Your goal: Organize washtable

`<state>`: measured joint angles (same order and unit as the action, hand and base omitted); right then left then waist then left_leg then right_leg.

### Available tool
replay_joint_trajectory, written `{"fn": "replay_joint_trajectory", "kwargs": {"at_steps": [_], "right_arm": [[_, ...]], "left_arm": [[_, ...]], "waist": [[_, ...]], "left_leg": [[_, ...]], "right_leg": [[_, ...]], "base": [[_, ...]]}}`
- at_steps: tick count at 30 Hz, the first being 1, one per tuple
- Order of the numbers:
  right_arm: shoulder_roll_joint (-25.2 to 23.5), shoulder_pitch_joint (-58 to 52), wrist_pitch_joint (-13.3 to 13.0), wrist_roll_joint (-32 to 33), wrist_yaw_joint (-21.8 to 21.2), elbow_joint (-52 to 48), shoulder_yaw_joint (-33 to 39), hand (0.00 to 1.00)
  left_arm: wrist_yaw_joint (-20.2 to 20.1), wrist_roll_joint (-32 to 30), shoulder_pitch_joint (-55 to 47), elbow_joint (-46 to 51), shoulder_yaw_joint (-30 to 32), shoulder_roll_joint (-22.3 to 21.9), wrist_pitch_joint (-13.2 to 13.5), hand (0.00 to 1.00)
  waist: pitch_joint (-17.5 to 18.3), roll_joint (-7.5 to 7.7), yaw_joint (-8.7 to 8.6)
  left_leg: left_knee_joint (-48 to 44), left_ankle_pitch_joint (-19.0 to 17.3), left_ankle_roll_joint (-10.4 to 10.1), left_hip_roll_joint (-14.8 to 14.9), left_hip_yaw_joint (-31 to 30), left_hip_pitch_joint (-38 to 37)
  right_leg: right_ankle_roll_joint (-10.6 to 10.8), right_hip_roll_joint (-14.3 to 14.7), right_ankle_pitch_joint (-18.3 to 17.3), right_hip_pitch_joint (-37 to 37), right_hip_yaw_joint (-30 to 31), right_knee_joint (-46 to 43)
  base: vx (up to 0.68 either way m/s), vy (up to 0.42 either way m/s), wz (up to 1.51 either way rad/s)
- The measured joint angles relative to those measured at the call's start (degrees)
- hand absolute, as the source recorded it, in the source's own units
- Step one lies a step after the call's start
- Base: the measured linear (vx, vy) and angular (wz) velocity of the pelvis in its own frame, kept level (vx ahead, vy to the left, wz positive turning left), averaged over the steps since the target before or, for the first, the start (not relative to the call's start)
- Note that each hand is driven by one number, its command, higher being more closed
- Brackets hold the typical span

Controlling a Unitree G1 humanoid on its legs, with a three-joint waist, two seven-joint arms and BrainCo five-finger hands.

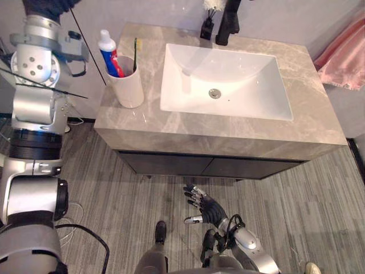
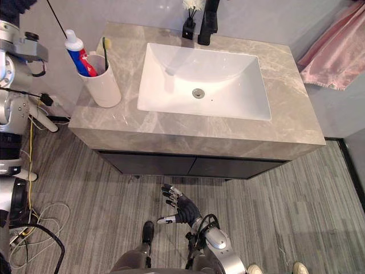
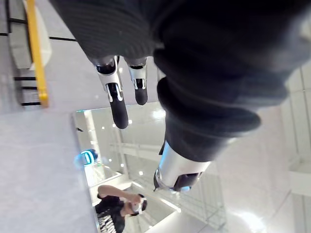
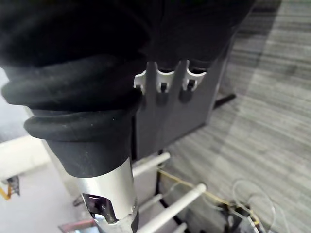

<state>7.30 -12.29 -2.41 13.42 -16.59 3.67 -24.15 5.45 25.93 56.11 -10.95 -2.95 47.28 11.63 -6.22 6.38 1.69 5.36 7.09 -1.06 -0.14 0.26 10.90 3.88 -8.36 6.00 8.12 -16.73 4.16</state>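
faucet (image 1: pixel 228 23) top cut off, pink towel (image 1: pixel 345 54) cropped, toothbrush (image 1: pixel 135 56) half inside cup (image 1: pixel 130 88)

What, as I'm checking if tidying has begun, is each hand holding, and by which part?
Nothing is held. The right hand hangs open in front of the cabinet; the left hand is raised, open and empty.

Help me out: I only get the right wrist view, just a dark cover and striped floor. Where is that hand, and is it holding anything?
Observer: The right hand hangs low over the floor in front of the washtable, fingers relaxed, holding nothing.
Operator: What's on the table?
Observer: A white cup at its left end holds a toothpaste tube and a toothbrush.
Operator: And the other hand?
Observer: The left hand is raised high by the wall, fingers straight, empty.
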Motion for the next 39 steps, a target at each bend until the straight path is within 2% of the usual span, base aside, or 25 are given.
{"fn": "replay_joint_trajectory", "kwargs": {"at_steps": [1,4,6,9,12,14,15,17,20,28,31,33,37,39], "right_arm": [[0.0,-0.1,0.0,0.0,0.0,0.0,0.1,0.0],[0.0,-1.2,0.0,-0.1,-0.3,-0.2,1.6,0.0],[0.0,-2.4,-0.3,-0.7,-0.9,-0.9,3.7,0.0],[-0.1,-3.5,-0.6,-1.3,-1.1,-0.8,5.5,0.0],[-0.2,-4.5,-0.9,-2.6,-1.2,-0.6,6.9,0.0],[-0.4,-5.0,-1.0,-2.8,-1.2,0.3,8.1,0.0],[-0.5,-5.0,-1.0,-2.8,-1.2,0.6,8.1,0.0],[-1.1,-5.0,-1.0,-2.8,-1.2,1.2,8.1,0.0],[-1.3,-5.0,-1.0,-2.8,-1.2,2.6,8.3,0.0],[0.5,-4.9,-0.8,-2.8,-1.4,2.6,9.2,0.0],[1.5,-4.6,-0.7,-2.8,-1.9,2.6,11.3,0.0],[2.0,-4.3,-0.4,-2.8,-1.9,2.4,12.5,0.0],[2.2,-3.8,0.5,-2.7,-1.6,1.5,13.2,0.0],[2.2,-3.7,0.5,-2.7,-1.6,1.5,13.2,0.0]], "left_arm": [[0.0,0.0,-0.7,3.4,1.4,0.5,0.2,1.0],[0.1,0.0,-7.5,15.0,8.0,2.4,3.2,1.0],[-0.6,-0.1,-18.6,22.8,14.8,3.6,4.7,1.0],[-2.8,-0.5,-33.9,30.0,21.9,3.5,5.1,1.0],[-5.6,-1.9,-47.0,33.4,25.8,0.4,4.8,1.0],[-7.9,-2.1,-55.0,35.5,25.9,-5.2,4.0,1.0],[-8.3,-2.3,-56.8,36.1,25.8,-6.7,3.7,1.0],[-10.4,-3.2,-62.8,37.4,24.9,-12.4,2.3,1.0],[-12.3,-4.2,-66.5,37.5,22.6,-15.1,0.6,1.0],[-15.4,-6.3,-67.8,36.8,19.2,-17.3,-1.6,1.0],[-15.5,-7.2,-67.3,33.5,18.1,-17.4,-2.4,1.0],[-15.5,-8.1,-66.5,31.8,18.1,-17.4,-2.7,1.0],[-15.4,-9.9,-62.6,28.5,17.1,-16.9,-3.8,1.0],[-15.4,-10.7,-61.7,27.5,16.7,-16.7,-4.0,1.0]], "waist": [[0.0,-0.18,0.29],[0.7,-1.66,0.88],[1.8,-3.46,1.79],[3.0,-4.69,2.62],[4.2,-4.8,2.85],[4.9,-4.47,3.78],[4.9,-4.38,3.78],[5.2,-3.99,3.78],[5.8,-3.2,3.81],[6.2,-2.54,3.61],[6.1,-2.33,3.54],[5.9,-1.87,3.56],[4.9,0.22,3.47],[4.7,0.6,3.42]], "left_leg": [[0.0,0.0,0.0,0.0,0.0,-0.2],[0.0,0.0,0.0,0.0,-0.1,-1.1],[0.1,-0.1,0.0,0.0,0.0,-1.3],[0.1,-0.3,-0.3,0.1,-0.1,-1.4],[0.4,-0.3,-0.3,0.2,-0.8,-1.4],[0.4,-0.3,-0.3,0.2,-0.9,-1.4],[0.4,-0.3,-0.3,0.2,-1.0,-1.4],[0.4,-0.3,-0.4,0.2,-1.2,-1.4],[0.4,-0.3,-0.3,0.2,-1.3,-1.4],[0.4,-0.3,-0.3,0.1,-1.2,-1.4],[0.4,-0.3,-0.3,0.3,-0.8,-1.2],[0.4,-0.3,-0.3,0.5,-0.6,-0.6],[0.1,-0.3,-0.3,1.0,0.2,-0.5],[0.1,-0.3,-0.3,1.1,0.4,-0.5]], "right_leg": [[-0.1,0.0,0.0,-0.1,-0.1,-0.1],[-0.1,-0.2,-1.0,-1.0,-0.6,-0.9],[-0.2,-0.4,-1.8,-1.0,-0.9,-1.6],[-0.3,-0.4,-2.3,-1.0,-1.5,-2.0],[-0.1,-0.4,-2.8,-1.0,-2.1,-2.0],[0.0,-0.4,-2.8,-1.0,-2.1,-2.0],[0.0,-0.4,-2.8,-1.0,-2.2,-2.1],[0.0,-0.5,-2.8,-1.0,-2.2,-2.1],[0.0,-0.7,-2.8,-1.0,-2.3,-2.3],[0.0,-0.8,-2.8,-0.9,-2.1,-2.6],[0.0,-0.7,-2.8,-0.5,-1.9,-2.3],[0.1,-0.6,-2.8,0.0,-1.8,-2.3],[0.2,0.1,-2.4,0.3,-1.1,-2.3],[0.2,0.2,-2.3,0.3,-0.7,-2.3]], "base": [[0.0,0.0,0.0],[0.03,0.018,0.09],[0.03,0.016,0.06],[0.01,0.013,0.08],[-0.01,0.002,0.09],[-0.01,0.005,0.03],[0.0,0.0,0.0],[0.0,0.007,0.02],[0.0,0.0,0.0],[0.0,0.001,0.0],[0.01,0.003,-0.03],[0.02,0.001,-0.06],[0.06,-0.01,-0.08],[0.06,-0.005,-0.12]]}}
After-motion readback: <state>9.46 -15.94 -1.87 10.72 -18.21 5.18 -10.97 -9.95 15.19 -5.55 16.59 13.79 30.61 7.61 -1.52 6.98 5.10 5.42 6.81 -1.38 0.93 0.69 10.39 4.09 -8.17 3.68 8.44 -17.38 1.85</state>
